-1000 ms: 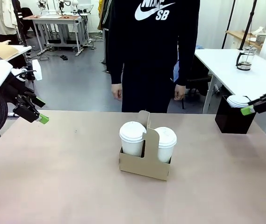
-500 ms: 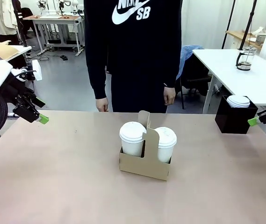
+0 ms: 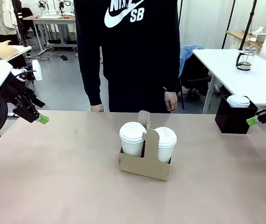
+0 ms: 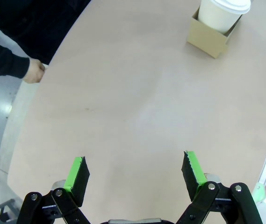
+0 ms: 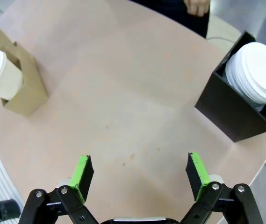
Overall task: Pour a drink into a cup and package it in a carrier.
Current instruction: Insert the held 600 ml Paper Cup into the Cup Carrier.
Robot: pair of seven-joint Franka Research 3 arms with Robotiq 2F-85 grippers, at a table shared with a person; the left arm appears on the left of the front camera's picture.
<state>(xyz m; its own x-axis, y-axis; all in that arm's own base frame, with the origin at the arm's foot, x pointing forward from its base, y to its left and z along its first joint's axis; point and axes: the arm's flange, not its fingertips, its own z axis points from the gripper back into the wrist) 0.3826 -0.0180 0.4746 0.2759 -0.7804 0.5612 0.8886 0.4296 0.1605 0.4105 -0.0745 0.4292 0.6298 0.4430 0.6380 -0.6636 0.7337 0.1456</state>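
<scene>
The brown cardboard carrier [image 3: 144,163] stands mid-table with its tall cut-out handle up. It holds two white-lidded paper cups [image 3: 133,137] [image 3: 165,142], one in each pocket. The lids hide the drink. My left gripper [image 3: 41,119] hangs open above the table's left edge, far from the carrier [image 4: 210,39], with nothing between its fingers [image 4: 136,165]. My right gripper [image 3: 251,121] is open at the right edge beside the black box; in its wrist view [image 5: 140,170] the carrier [image 5: 25,88] lies far off at the left.
A black cube-shaped box [image 3: 233,122] [image 5: 233,116] at the far right holds a stack of white lids [image 5: 259,74]. A person in a dark top stands at the far edge, hands [image 3: 171,100] hanging down. A glass carafe [image 3: 244,58] stands on the white table behind.
My right gripper has drawn back from the lid stack toward the right edge. The person has shifted to the left. The left arm and carrier are still.
</scene>
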